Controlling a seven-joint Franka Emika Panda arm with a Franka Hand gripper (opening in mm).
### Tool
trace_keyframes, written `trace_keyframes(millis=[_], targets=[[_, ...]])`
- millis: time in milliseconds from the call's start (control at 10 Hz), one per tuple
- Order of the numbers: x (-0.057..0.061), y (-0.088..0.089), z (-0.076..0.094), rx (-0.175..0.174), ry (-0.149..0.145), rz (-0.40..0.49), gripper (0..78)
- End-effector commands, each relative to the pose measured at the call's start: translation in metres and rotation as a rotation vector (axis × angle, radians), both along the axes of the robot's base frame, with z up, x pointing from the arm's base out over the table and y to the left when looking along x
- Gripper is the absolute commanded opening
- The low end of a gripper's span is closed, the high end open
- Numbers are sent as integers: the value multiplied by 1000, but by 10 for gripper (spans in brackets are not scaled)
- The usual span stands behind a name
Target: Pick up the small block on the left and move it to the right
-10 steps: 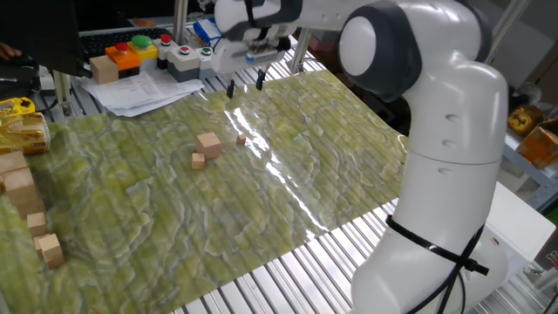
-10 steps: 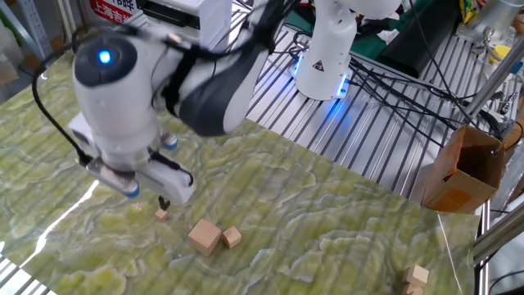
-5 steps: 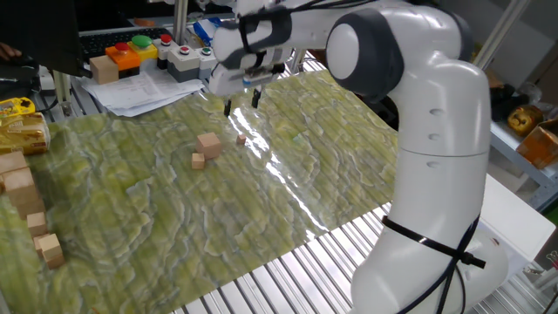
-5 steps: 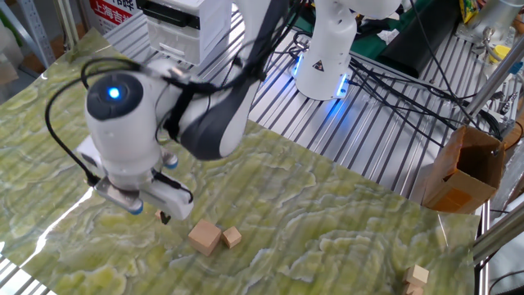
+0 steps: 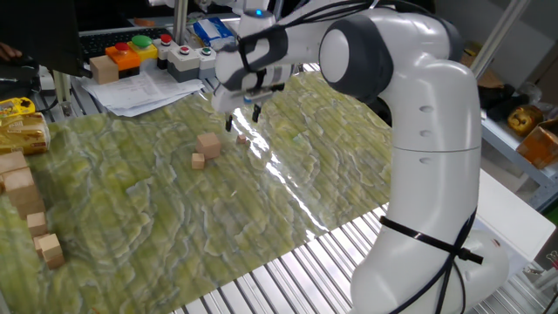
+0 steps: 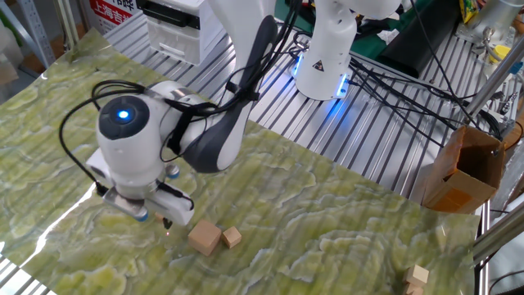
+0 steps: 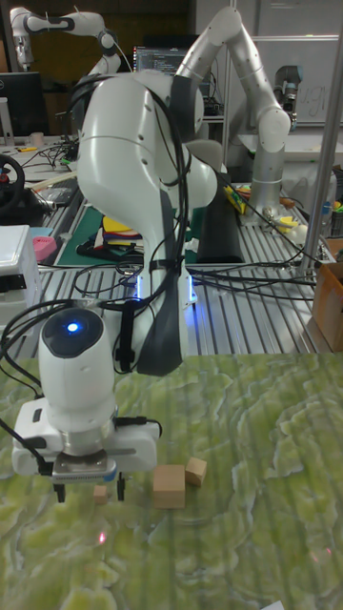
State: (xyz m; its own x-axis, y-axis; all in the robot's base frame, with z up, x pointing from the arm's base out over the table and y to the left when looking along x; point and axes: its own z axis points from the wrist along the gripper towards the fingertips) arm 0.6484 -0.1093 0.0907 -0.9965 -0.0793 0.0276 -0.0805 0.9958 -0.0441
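The small block (image 5: 241, 137) is a tiny light-brown cube on the green mat, to the left of the largest tan cube (image 5: 208, 145) and the medium cube (image 5: 198, 160). My gripper (image 5: 242, 119) hangs open just over it, fingers pointing down. In the tall fixed view the small block (image 7: 100, 494) shows between the two fingertips of the gripper (image 7: 91, 492), with the largest cube (image 7: 169, 484) and medium cube (image 7: 195, 470) off to the right. In the other fixed view the hand hides the small block; one dark fingertip (image 6: 168, 221) shows left of the largest cube (image 6: 205, 238).
A button box (image 5: 144, 48) and papers (image 5: 144, 87) lie beyond the mat's far edge. Several wooden blocks (image 5: 26, 205) stand at the mat's left edge. A cardboard box (image 6: 463, 168) hangs off to the right, with loose blocks (image 6: 417, 277) near it.
The gripper has come down toward the mat and now sits low over the small block. The blocks have not moved.
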Motion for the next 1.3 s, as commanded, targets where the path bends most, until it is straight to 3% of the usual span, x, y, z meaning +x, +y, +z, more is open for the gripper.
trace_keyframes(millis=[100,1300], targets=[[-20,-2,-10,4,-4,-13,774],[-21,1,-11,11,1,1,774]])
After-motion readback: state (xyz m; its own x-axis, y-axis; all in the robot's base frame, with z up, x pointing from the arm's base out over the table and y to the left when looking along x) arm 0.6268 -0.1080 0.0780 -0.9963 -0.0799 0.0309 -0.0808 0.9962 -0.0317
